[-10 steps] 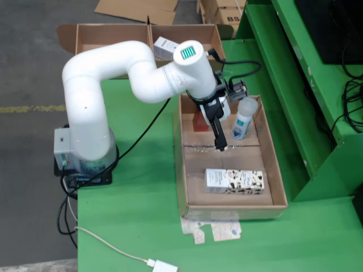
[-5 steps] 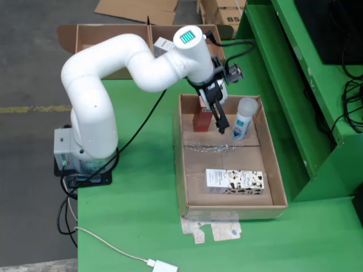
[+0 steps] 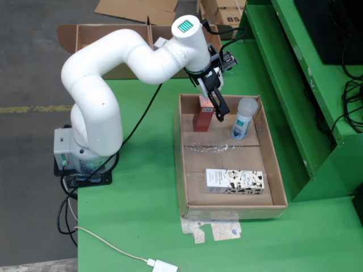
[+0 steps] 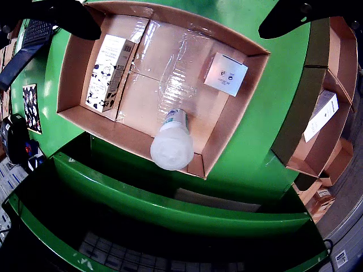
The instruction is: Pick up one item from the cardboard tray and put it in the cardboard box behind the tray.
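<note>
Fingers [image 3: 218,105] spread wide, empty, above red carton [image 3: 203,113] at upper centre; cardboard tray [image 3: 187,170] on green worktop [image 3: 142,192], bottle [image 3: 244,119] right, cow-print carton [image 3: 235,181] lower.

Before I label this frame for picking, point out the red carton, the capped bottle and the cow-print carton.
red carton [image 3: 202,116]: fixed view, its front face.
capped bottle [image 4: 172,148]: gripper view, its white cap.
cow-print carton [image 3: 235,181]: fixed view, its top face.

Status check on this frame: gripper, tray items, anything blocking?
Gripper open, over the tray, holding nothing. Red carton beneath it; bottle and cow-print carton untouched. Nothing in the way.
</note>
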Tool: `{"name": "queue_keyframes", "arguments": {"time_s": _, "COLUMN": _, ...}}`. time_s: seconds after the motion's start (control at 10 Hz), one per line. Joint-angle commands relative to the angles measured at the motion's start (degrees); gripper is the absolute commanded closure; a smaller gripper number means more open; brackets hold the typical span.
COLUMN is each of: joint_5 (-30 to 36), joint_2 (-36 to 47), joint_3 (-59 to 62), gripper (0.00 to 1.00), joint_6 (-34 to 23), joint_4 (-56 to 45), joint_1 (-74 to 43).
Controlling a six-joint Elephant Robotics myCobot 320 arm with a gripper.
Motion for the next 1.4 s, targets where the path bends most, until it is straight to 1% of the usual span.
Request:
{"name": "queue_keyframes", "arguments": {"time_s": 0.0, "joint_5": -1.65, "joint_2": 2.76, "joint_3": 1.43, "gripper": 0.00, "joint_6": 1.50, "joint_4": -1.07, "joint_1": 3.87}}
{"name": "queue_keyframes", "arguments": {"time_s": 0.1, "joint_5": -1.98, "joint_2": 2.53, "joint_3": 2.06, "gripper": 0.00, "joint_6": 2.33, "joint_4": -2.07, "joint_1": 6.00}}
{"name": "queue_keyframes", "arguments": {"time_s": 0.7, "joint_5": -3.28, "joint_2": 0.71, "joint_3": 4.51, "gripper": 0.00, "joint_6": 3.43, "joint_4": -4.43, "joint_1": 10.24}}
{"name": "queue_keyframes", "arguments": {"time_s": 1.0, "joint_5": -3.20, "joint_2": -0.17, "joint_3": 5.35, "gripper": 0.00, "joint_6": 2.92, "joint_4": -3.77, "joint_1": 9.51}}
{"name": "queue_keyframes", "arguments": {"time_s": 1.2, "joint_5": -2.87, "joint_2": -4.17, "joint_3": 11.13, "gripper": 0.00, "joint_6": 2.08, "joint_4": -4.48, "joint_1": 8.08}}
{"name": "queue_keyframes", "arguments": {"time_s": 1.3, "joint_5": -2.87, "joint_2": -4.17, "joint_3": 11.13, "gripper": 0.00, "joint_6": 2.08, "joint_4": -4.48, "joint_1": 8.08}}
